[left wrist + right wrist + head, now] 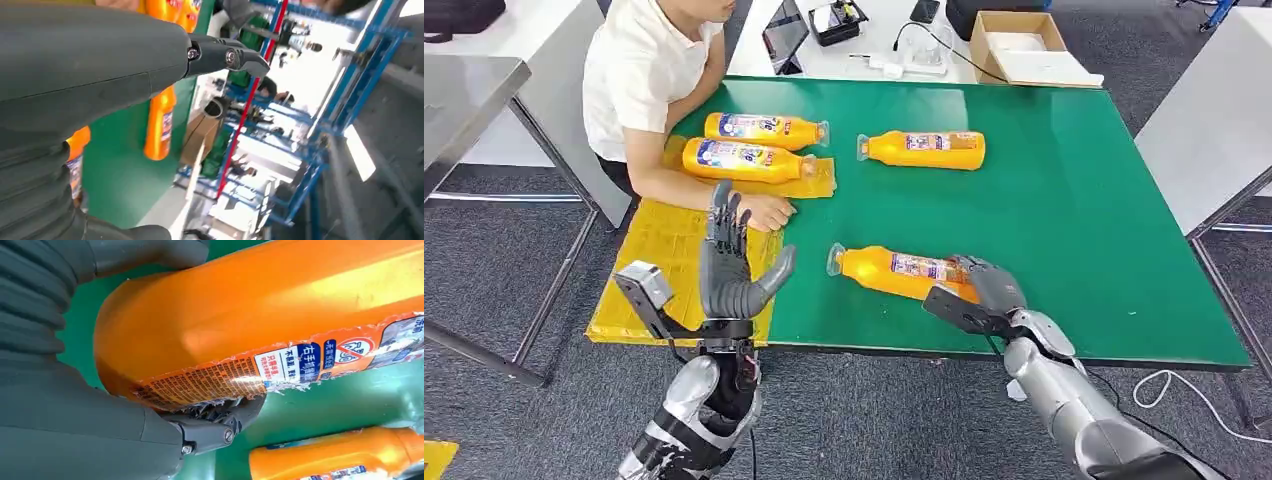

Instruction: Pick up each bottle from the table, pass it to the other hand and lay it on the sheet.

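Green matting covers the table [1074, 200], and a yellow sheet [664, 250] lies over its left end, hanging past the edge. Two orange bottles [749, 160] lie side by side on the sheet's far part, caps to the right. A third orange bottle [922, 149] lies on the green further right, cap to the left. The nearest bottle [889, 270] lies close to the front edge, and the robot's right hand [986, 285] is wrapped around its base end, thumb on one side and fingers on the other. The left hand [729, 262] stands upright over the sheet, fingers spread, holding nothing. A person in a white shirt [639, 70] leans in with a hand [767, 212] resting on the sheet just beyond those fingers.
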